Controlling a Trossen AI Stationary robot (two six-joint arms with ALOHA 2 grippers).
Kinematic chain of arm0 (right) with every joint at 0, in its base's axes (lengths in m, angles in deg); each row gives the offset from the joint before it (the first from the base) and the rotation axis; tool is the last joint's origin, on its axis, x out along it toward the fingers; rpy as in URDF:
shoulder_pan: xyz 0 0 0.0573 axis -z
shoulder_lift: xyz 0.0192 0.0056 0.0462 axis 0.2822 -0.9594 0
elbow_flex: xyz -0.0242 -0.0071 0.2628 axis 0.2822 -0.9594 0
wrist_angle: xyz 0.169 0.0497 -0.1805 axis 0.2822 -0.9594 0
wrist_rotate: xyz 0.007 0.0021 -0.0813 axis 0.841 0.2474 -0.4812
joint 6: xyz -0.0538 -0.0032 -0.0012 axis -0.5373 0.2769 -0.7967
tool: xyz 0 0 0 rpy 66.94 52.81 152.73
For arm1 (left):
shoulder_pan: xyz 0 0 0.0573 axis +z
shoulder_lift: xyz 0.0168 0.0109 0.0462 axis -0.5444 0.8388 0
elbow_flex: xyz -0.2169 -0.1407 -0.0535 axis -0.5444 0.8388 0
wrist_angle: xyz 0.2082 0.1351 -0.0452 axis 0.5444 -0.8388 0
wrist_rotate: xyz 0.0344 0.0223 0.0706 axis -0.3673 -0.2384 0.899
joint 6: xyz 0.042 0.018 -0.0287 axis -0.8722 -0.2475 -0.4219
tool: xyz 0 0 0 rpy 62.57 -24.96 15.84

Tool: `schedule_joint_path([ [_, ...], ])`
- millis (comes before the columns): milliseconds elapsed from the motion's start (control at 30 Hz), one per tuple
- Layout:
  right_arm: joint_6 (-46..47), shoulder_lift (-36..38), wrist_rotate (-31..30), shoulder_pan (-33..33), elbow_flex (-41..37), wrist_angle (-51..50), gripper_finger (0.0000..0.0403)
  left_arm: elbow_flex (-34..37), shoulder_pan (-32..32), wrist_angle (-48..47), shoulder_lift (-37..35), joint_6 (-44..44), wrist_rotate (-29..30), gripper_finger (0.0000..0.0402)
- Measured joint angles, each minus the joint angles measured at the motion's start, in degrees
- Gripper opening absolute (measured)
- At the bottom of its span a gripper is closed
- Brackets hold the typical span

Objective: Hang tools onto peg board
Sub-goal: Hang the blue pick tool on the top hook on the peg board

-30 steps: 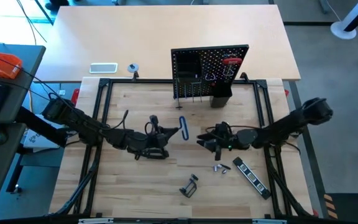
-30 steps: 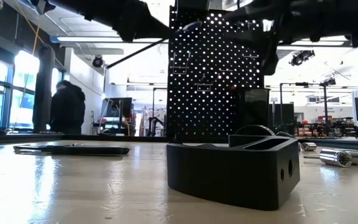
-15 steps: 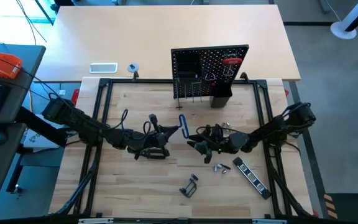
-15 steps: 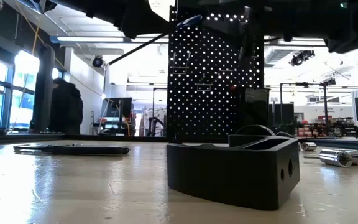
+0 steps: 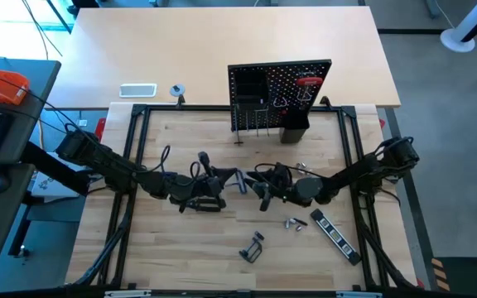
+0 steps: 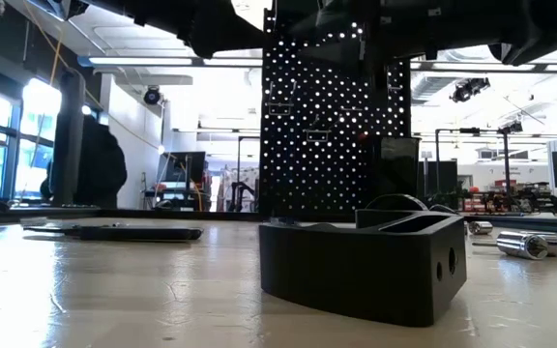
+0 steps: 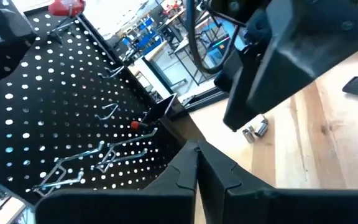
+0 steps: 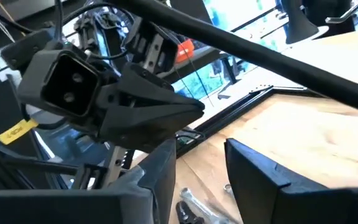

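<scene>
Black peg board [image 5: 279,97] stands upright at the table's far edge, some tools already hung on it. My left gripper [image 5: 237,175] is pinched on a blue-handled hex key [image 5: 242,182] mid-table. My right gripper [image 5: 257,179], fingers spread and holding nothing, sits just beside it. Clamp [image 5: 253,247] and striped bar [image 5: 333,231] lie nearer the front.

The high camera looks straight down on the whole counter [image 5: 189,240], with the peg board [image 5: 280,87] at its far edge. The low camera sits at counter height, close behind a black block [image 6: 361,261], facing the same peg board and the room beyond. Each wrist camera looks closely past its own fingers toward the opposite arm.
</scene>
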Motion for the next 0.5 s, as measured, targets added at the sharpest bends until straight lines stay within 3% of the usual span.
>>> schedule_joint_path([
  [167, 1.21, 0.0, 0.66, 0.42, 0.01, -4.73, 0.0082, -0.02, -0.01, -2.5, 0.08, 0.09, -0.23, 0.0002],
  [267, 0.04, 0.02, 0.93, -0.28, 0.01, -10.34, 0.0058, -0.04, 0.18, -9.39, 0.09, 3.93, -1.21, 0.0001],
  [500, 2.79, 0.02, 2.87, -0.54, 0.01, -25.13, 0.0061, -0.02, 6.29, -30.48, 1.55, 24.82, -19.44, 0.001],
])
